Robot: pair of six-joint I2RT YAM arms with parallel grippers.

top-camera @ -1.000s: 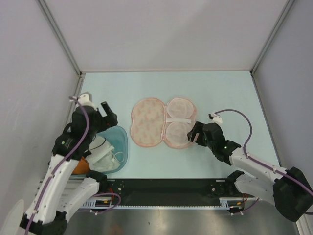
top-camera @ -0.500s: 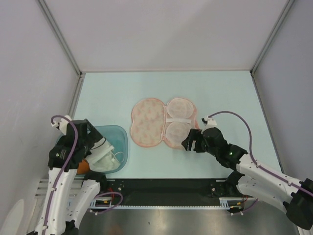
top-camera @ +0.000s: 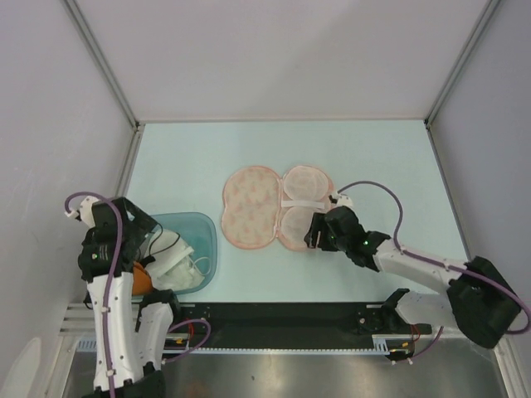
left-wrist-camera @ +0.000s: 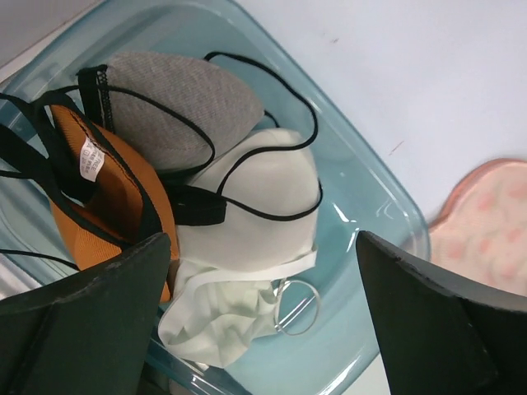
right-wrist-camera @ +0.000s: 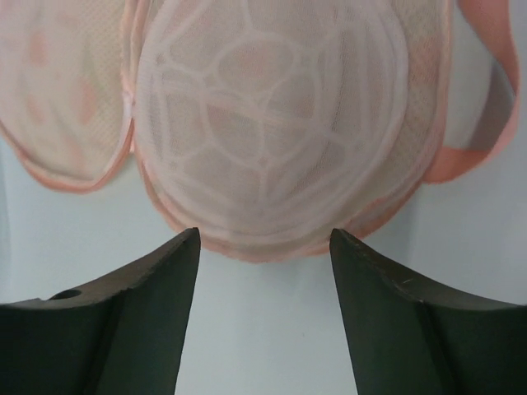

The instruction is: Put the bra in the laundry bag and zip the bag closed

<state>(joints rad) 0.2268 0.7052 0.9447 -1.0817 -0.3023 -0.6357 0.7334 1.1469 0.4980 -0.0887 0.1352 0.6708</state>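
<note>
We log the bra (left-wrist-camera: pixel 107 189) at 10 o'clock from the wide-spread, empty left gripper (left-wrist-camera: pixel 262 255), long axis 11-to-5, this arm nearer; right gripper (right-wrist-camera: pixel 263 243) parted, empty.

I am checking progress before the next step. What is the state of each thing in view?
bra: crumpled in the tub, not held.
bag: unzipped, spread open, empty.
tub: holds garments.
white garment: in the tub, beside the bra.
left gripper: open, above the tub.
right gripper: open, at the bag's near edge.
</note>
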